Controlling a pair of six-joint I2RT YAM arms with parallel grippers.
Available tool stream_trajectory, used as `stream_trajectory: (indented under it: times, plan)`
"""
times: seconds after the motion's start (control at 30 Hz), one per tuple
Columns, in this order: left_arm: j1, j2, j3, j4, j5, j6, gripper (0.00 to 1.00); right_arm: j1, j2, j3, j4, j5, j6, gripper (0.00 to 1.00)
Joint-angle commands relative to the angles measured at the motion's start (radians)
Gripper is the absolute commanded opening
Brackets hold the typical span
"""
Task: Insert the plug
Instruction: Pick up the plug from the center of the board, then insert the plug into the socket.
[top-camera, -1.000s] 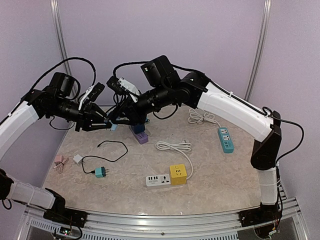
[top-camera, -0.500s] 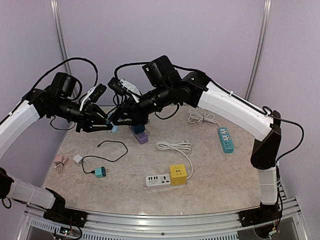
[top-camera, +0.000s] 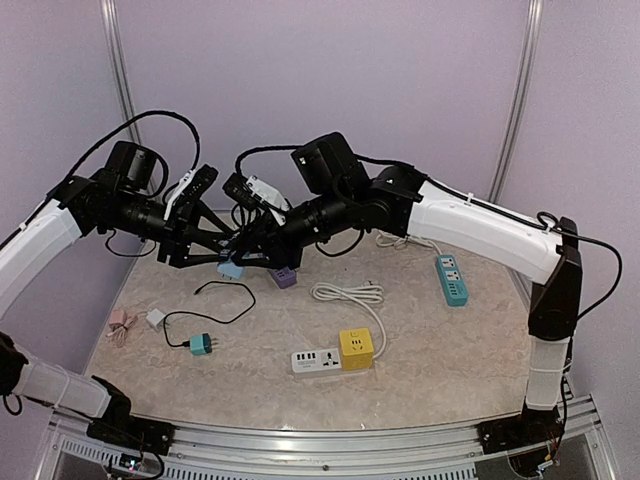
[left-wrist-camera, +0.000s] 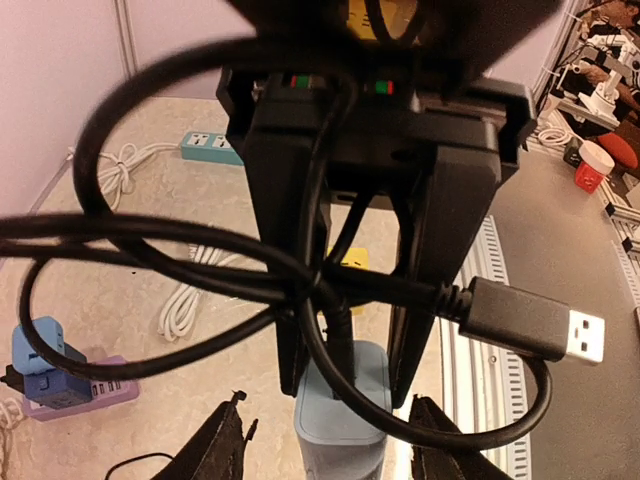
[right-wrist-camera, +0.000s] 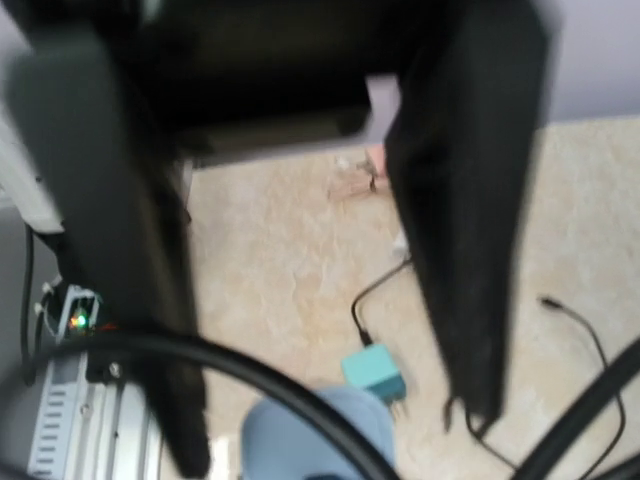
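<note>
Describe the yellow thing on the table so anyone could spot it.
On the marbled table, look near the front edge, about midway across. A white power strip lies there, with the yellow socket cube beside its right end. It is the only yellow, boxy item there.

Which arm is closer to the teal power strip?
Right. The right arm passes close by the teal power strip, just beyond it in the top view; the left arm is across the table, well to its left.

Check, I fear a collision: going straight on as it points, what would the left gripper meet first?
Probably the light blue adapter just ahead of the left gripper, held by the right gripper, whose fingers stand right behind.
</note>
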Motion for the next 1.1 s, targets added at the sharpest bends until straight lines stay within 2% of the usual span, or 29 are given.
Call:
stream_trajectory:
  times: [0.0, 0.1, 0.27, 0.37, 0.5, 0.7, 1.07]
  plan:
    - [-0.001, -0.002, 0.026, 0.034, 0.002, 0.025, 0.65, 0.011, -0.03, -0.024, -0.041, 0.06, -0.019, 0.0]
    - [0.005, -0.011, 0.025, -0.006, -0.001, 0.062, 0.73, -0.001, -0.048, -0.033, -0.115, 0.106, -0.057, 0.0]
    - [0.025, -0.03, 0.019, -0.083, -0.034, 0.115, 0.75, -0.046, -0.131, -0.115, -0.27, 0.139, -0.212, 0.0]
    - [0.051, -0.038, 0.002, -0.113, -0.06, 0.124, 0.76, -0.096, -0.203, -0.235, -0.328, 0.169, -0.336, 0.0]
    - [0.114, -0.061, -0.042, -0.132, -0.067, 0.136, 0.76, -0.128, -0.298, -0.447, -0.269, 0.14, -0.427, 0.0]
    - [0.25, -0.08, -0.088, -0.145, -0.072, 0.164, 0.77, -0.13, -0.393, -0.643, -0.164, 0.086, -0.486, 0.0]
    - [0.354, -0.079, -0.103, -0.145, -0.067, 0.18, 0.76, -0.164, -0.441, -0.725, -0.174, 0.063, -0.55, 0.0]
